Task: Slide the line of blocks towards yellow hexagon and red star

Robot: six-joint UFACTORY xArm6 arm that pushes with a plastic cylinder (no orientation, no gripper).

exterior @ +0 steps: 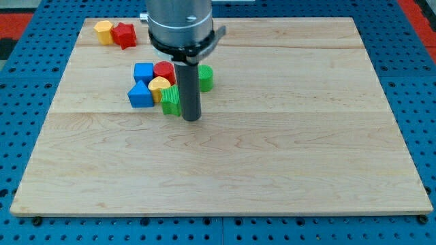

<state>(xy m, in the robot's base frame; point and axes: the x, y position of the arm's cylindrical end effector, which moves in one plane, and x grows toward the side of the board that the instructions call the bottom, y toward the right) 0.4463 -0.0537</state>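
Wooden board [272, 170]; my tip [192, 119] touches ridged green block [171, 100].

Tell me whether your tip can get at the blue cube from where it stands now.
Probably not directly. My tip stands at the cluster's right-bottom side, against the green block. The blue cube lies on the far left side, behind that green block, the yellow block and the red block. I would have to go around.
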